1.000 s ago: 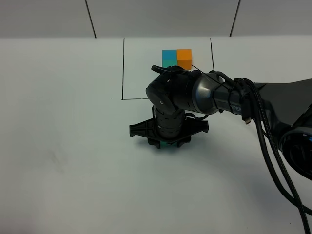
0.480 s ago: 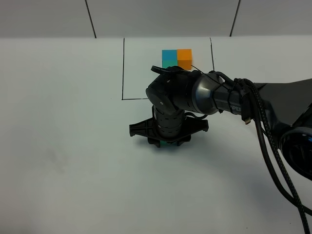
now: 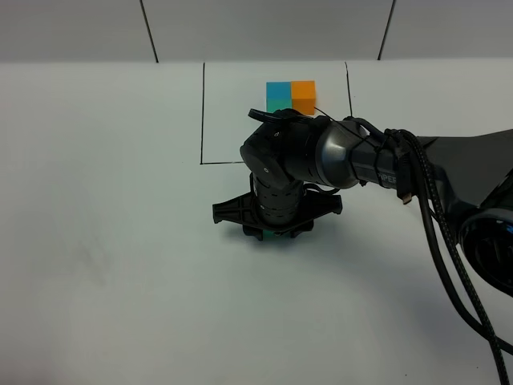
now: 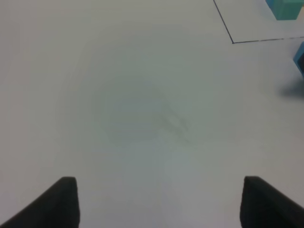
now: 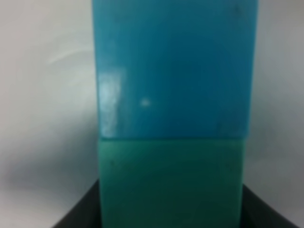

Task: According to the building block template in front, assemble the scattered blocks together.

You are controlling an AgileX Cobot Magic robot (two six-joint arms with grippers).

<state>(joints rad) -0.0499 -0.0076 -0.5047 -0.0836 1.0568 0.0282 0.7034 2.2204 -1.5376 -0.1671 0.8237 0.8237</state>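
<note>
Down on the matte white table, clamped tight in the black right gripper: a smooth, square-edged teal-green cube, flush against a sky-blue cube, just outside the thin black rectangle framing the blue, teal and orange template.

Sky-blue cube flush against teal-green cube; black-framed template: blue, orange cubes visible.

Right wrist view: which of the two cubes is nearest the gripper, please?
The green cube, flanked by the dark fingers; the blue cube abuts its far face.
</note>
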